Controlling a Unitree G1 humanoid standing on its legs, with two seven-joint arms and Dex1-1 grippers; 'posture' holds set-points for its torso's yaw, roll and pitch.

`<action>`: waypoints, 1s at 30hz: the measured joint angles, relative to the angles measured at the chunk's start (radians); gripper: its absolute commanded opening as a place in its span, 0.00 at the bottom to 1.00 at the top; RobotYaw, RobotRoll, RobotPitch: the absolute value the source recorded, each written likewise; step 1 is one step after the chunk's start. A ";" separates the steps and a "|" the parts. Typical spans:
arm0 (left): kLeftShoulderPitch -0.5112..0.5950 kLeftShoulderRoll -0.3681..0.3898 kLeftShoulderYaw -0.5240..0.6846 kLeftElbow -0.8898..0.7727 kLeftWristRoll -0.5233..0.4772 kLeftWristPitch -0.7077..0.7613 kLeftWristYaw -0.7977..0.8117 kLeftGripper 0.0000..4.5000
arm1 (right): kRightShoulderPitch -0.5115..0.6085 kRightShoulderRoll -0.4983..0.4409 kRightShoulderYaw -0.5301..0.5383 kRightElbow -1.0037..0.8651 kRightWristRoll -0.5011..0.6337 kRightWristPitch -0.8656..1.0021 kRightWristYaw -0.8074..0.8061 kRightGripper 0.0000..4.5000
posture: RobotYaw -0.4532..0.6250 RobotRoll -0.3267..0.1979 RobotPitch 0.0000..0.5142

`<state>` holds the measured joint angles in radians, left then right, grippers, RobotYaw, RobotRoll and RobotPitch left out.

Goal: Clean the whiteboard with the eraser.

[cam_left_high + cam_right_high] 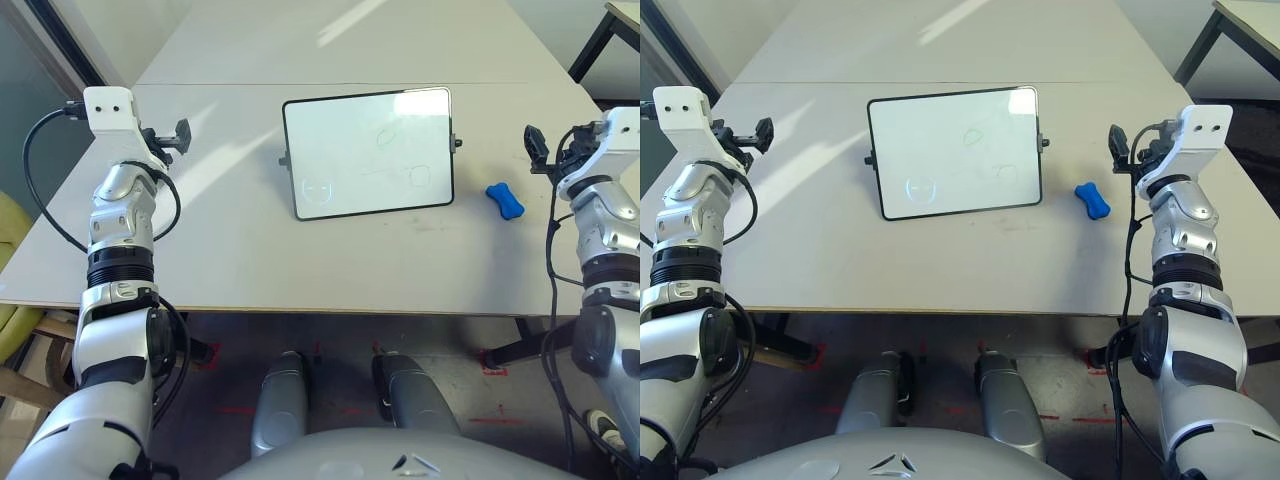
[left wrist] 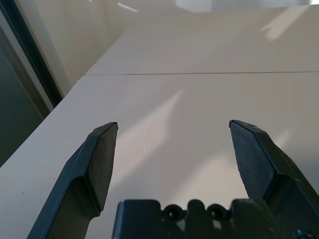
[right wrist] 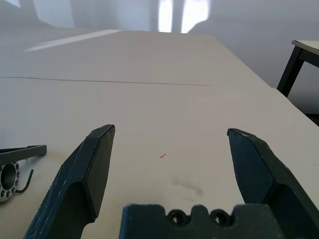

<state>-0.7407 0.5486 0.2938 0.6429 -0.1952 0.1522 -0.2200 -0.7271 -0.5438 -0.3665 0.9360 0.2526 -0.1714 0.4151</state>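
The whiteboard (image 1: 368,152), white with a thin black frame and faint marker doodles, sits tilted at the middle of the table. A small blue bone-shaped eraser (image 1: 504,201) rests on the table just to the right of it. My left gripper (image 1: 178,136) hovers over the table's left side, well apart from the board, open with nothing between its fingers (image 2: 97,164). Right of the eraser and slightly farther back, my right gripper (image 1: 536,148) is open and holds nothing; its fingers (image 3: 92,169) stand wide over bare table.
The pale table (image 1: 300,250) has a seam running across behind the board. A second table's dark leg (image 1: 595,40) stands at the far right. A knob and corner of the board's frame (image 3: 15,167) show in the right wrist view.
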 measured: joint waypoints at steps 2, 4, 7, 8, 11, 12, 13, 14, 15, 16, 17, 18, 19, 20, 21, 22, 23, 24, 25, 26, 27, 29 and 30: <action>0.000 0.000 0.000 0.001 0.000 0.000 0.000 1.00 | 0.000 0.000 0.000 0.004 0.000 -0.003 -0.001 1.00 | 0.33 0.62 0.20; -0.001 0.000 0.000 0.003 0.000 0.000 0.000 1.00 | 0.000 0.000 0.000 0.007 0.000 -0.007 -0.003 1.00 | 0.33 0.62 0.20; -0.002 0.000 -0.001 0.003 0.000 0.000 -0.002 1.00 | 0.000 0.000 0.000 0.007 0.000 -0.009 -0.003 1.00 | 0.33 0.62 0.21; -0.002 0.000 -0.001 0.003 0.000 0.000 -0.003 1.00 | 0.000 0.000 0.000 0.007 0.000 -0.009 -0.003 1.00 | 0.33 0.62 0.21; -0.005 0.000 -0.002 0.003 0.000 0.000 -0.017 1.00 | 0.000 -0.001 0.000 0.007 0.000 -0.009 -0.004 1.00 | 0.33 0.62 0.20; -0.007 0.000 -0.003 0.001 -0.001 0.000 -0.027 1.00 | 0.000 -0.001 0.000 0.007 0.000 -0.009 -0.005 1.00 | 0.33 0.62 0.20; -0.007 0.000 -0.005 -0.004 -0.003 0.001 -0.041 1.00 | 0.000 -0.001 0.000 0.007 0.000 -0.009 -0.005 1.00 | 0.33 0.62 0.20; -0.007 0.000 -0.010 -0.013 -0.006 0.002 -0.062 1.00 | 0.000 -0.001 0.000 0.007 0.000 -0.009 -0.006 1.00 | 0.33 0.62 0.19; -0.007 0.000 -0.015 -0.027 -0.009 0.005 -0.081 1.00 | 0.000 -0.001 0.001 0.007 0.000 -0.009 -0.008 1.00 | 0.33 0.62 0.18; -0.006 -0.001 -0.023 -0.047 -0.013 0.008 -0.102 1.00 | 0.000 -0.001 0.001 0.007 0.000 -0.009 -0.009 1.00 | 0.33 0.62 0.18; -0.004 -0.003 -0.031 -0.071 -0.016 0.013 -0.124 1.00 | -0.001 -0.001 0.002 0.007 -0.001 -0.009 -0.009 1.00 | 0.33 0.62 0.18; 0.001 -0.004 -0.039 -0.098 -0.022 0.019 -0.144 1.00 | -0.001 -0.001 0.002 0.007 -0.001 -0.009 -0.009 1.00 | 0.33 0.62 0.18; 0.011 -0.007 -0.046 -0.130 -0.027 0.027 -0.169 1.00 | -0.003 0.000 0.003 0.008 -0.001 -0.009 -0.009 1.00 | 0.33 0.62 0.18; 0.024 -0.008 -0.061 -0.173 -0.034 0.036 -0.199 1.00 | -0.006 0.000 0.003 0.009 -0.002 -0.009 -0.010 1.00 | 0.33 0.62 0.18; 0.036 -0.008 -0.078 -0.208 -0.037 0.043 -0.228 1.00 | -0.010 0.000 0.004 0.011 -0.002 -0.008 -0.011 1.00 | 0.33 0.62 0.18; 0.050 -0.008 -0.096 -0.247 -0.040 0.052 -0.260 1.00 | -0.014 -0.001 0.004 0.012 -0.003 -0.008 -0.012 1.00 | 0.33 0.62 0.18; 0.063 -0.008 -0.115 -0.281 -0.043 0.061 -0.291 1.00 | -0.019 -0.001 0.004 0.012 -0.003 -0.008 -0.014 1.00 | 0.32 0.62 0.18; 0.076 -0.009 -0.130 -0.314 -0.047 0.072 -0.321 1.00 | -0.023 -0.001 0.005 0.012 -0.003 -0.008 -0.014 1.00 | 0.32 0.62 0.18; 0.090 -0.008 -0.144 -0.347 -0.054 0.086 -0.349 1.00 | -0.025 -0.001 0.005 0.012 -0.003 -0.008 -0.015 1.00 | 0.32 0.62 0.18; 0.105 -0.009 -0.162 -0.389 -0.062 0.105 -0.382 1.00 | -0.026 -0.001 0.005 0.012 -0.004 -0.008 -0.015 1.00 | 0.32 0.62 0.18; 0.117 -0.008 -0.175 -0.420 -0.073 0.119 -0.405 1.00 | -0.026 -0.002 0.005 0.012 -0.004 -0.008 -0.015 1.00 | 0.32 0.62 0.17; 0.135 -0.008 -0.198 -0.481 -0.094 0.155 -0.453 1.00 | -0.026 -0.002 0.005 0.012 -0.004 -0.008 -0.016 1.00 | 0.31 0.62 0.17; 0.145 -0.007 -0.207 -0.513 -0.105 0.177 -0.480 1.00 | -0.026 -0.002 0.005 0.012 -0.004 -0.008 -0.016 1.00 | 0.31 0.62 0.18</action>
<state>-0.5961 0.5420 0.0866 0.1302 -0.3003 0.3295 -0.7000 -0.7528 -0.5460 -0.3612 0.9476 0.2487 -0.1791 0.3991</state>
